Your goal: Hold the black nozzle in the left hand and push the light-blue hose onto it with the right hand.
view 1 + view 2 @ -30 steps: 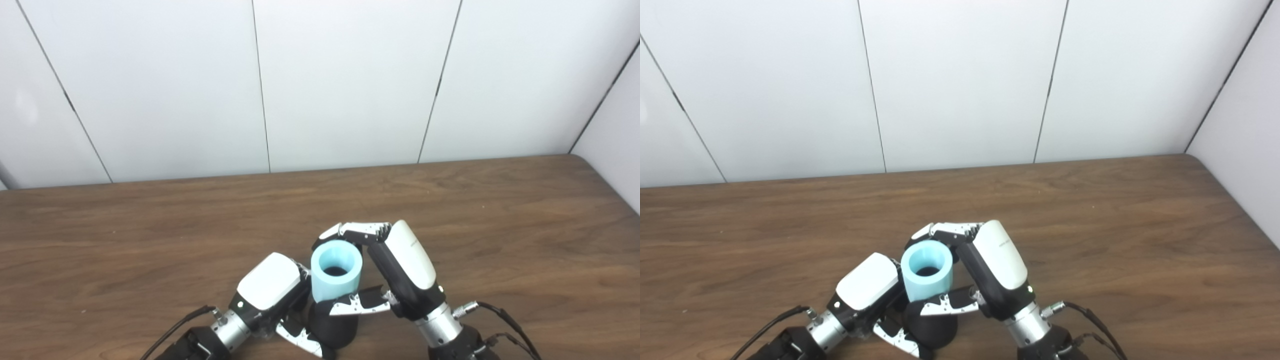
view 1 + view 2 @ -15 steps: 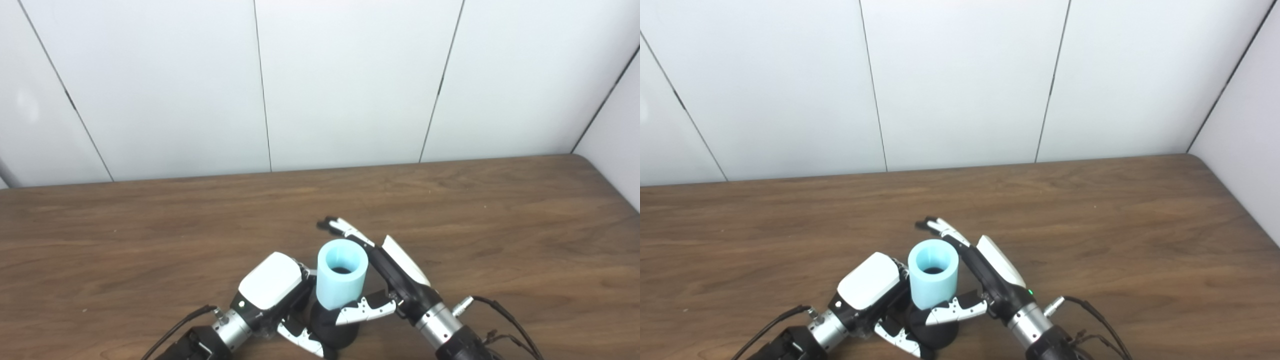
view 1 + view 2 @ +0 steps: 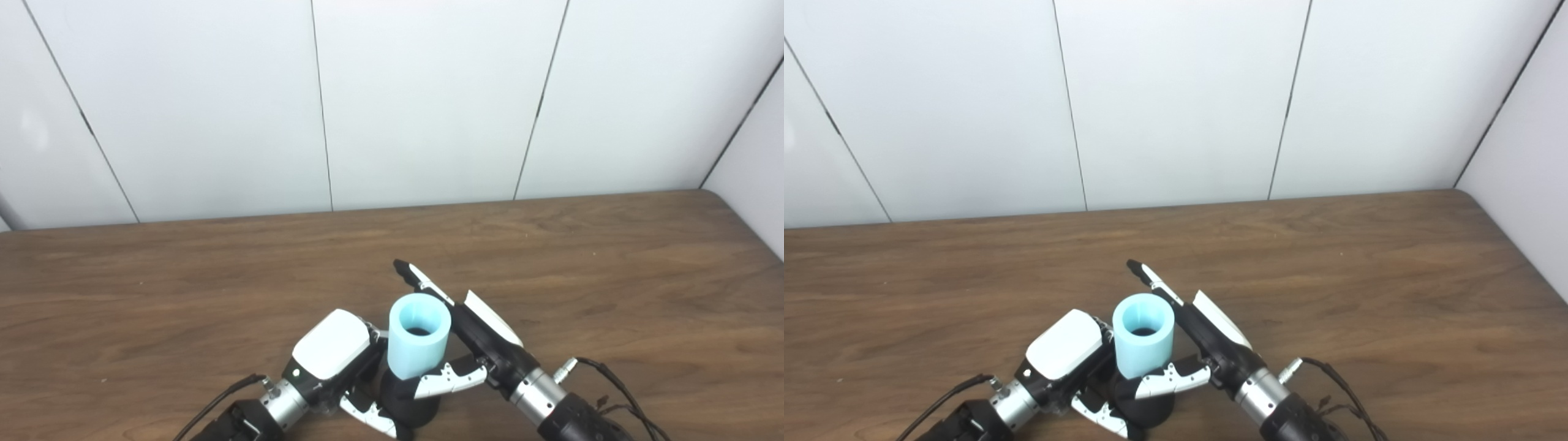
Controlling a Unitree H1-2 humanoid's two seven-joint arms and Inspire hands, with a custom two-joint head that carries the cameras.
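Item: light-blue hose [image 3: 418, 343]. A short, wide tube standing upright at the near centre of the worktop [image 3: 612, 263], open end up, with a dark interior visible through the mouth. Its lower end sits on the black nozzle [image 3: 409, 401]; how far it is seated cannot be told, as the joint is covered by fingers.

Item: black nozzle. A dark rounded body directly beneath the hose, at the near edge of the scene. Only part of its side and base shows; the top is hidden inside the hose, and the lower edge lies almost at the picture's bottom border.

Item: left robot hand [image 3: 334, 361]. Enters from the near left, white back plate facing up. Its fingers [image 3: 366, 418] curl round the left and near side of the nozzle, clamped on it. The palm side and most of the contact are hidden under the back plate.

Item: right robot hand [image 3: 1206, 340]. Enters from the near right, seen edge-on. Its fingers [image 3: 1151, 278] are stretched out straight, passing just beside the far right of the hose; the thumb [image 3: 1170, 381] reaches across the near side at the hose's base. The hand is spread and grips nothing; whether the thumb touches the hose or nozzle cannot be told.

Item: cables [image 3: 603, 383]. Dark leads at both wrists, cut off by the bottom border.
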